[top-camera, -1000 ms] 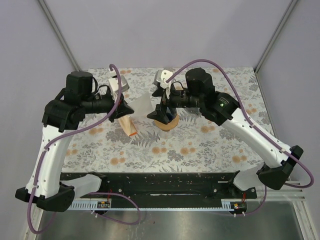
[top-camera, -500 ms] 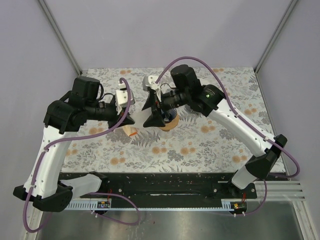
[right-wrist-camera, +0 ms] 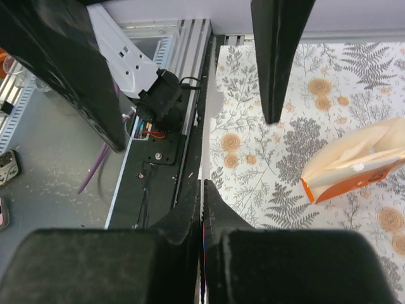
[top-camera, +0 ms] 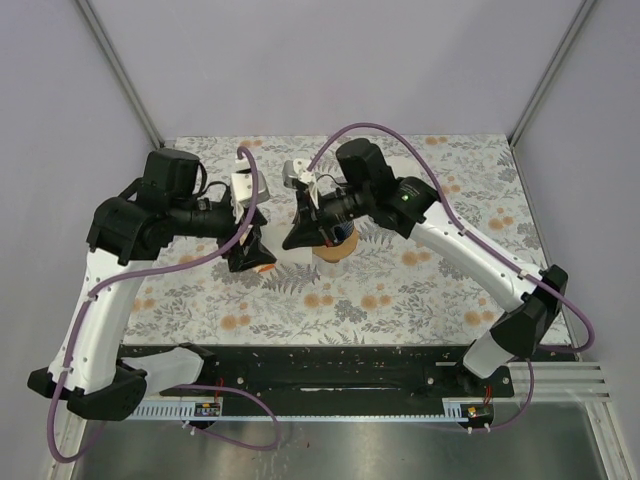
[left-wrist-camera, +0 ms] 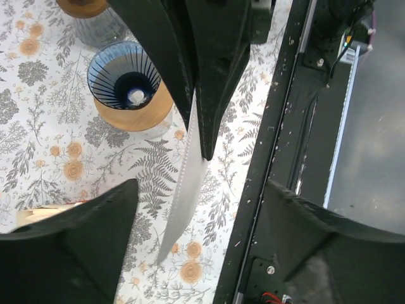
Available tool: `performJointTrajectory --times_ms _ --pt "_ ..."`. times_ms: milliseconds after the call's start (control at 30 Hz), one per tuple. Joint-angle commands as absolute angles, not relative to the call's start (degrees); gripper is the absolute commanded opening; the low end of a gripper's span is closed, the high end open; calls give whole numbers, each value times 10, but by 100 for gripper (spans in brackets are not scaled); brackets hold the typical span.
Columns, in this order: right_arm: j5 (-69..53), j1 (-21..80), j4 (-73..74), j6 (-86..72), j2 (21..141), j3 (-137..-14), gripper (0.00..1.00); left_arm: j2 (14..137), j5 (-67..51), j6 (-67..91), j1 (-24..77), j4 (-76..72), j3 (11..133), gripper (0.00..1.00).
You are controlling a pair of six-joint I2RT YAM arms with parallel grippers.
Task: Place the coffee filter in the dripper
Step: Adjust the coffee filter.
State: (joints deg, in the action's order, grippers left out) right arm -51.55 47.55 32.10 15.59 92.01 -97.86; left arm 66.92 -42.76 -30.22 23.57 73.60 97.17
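Judging the risks first: the right gripper (left-wrist-camera: 197,126) is pinched tight on one end of the coffee filter (left-wrist-camera: 183,196), which shows flat and edge-on in the centre of the left wrist view, to the lower right of the dripper (left-wrist-camera: 104,69) and not over it. The grip takes only a narrow margin of paper, so a quick swing towards the cone could let the sheet slip out or fold. The filter also looks pressed flat (no open mouth shows), and pushed in like that it would likely crumple across the ribs instead of seating. A low approach might knock the dripper off balance on its wooden collar (left-wrist-camera: 136,114). The left gripper (top-camera: 250,255) stands wide with nothing in it, its fingers either side of the paper, and could snag it. The filter's long axis runs from the top centre of that view to the lower left of centre, with its free end pointing away from the right fingers
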Motion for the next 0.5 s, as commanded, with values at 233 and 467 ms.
performJointTrajectory --times_ms 233,467 --pt "-519 463 298 159 803 -937 0 631 -436 -323 217 746 1039 68" --pt "-537 463 280 148 791 -937 0 622 -517 -319 218 742 1014 41"
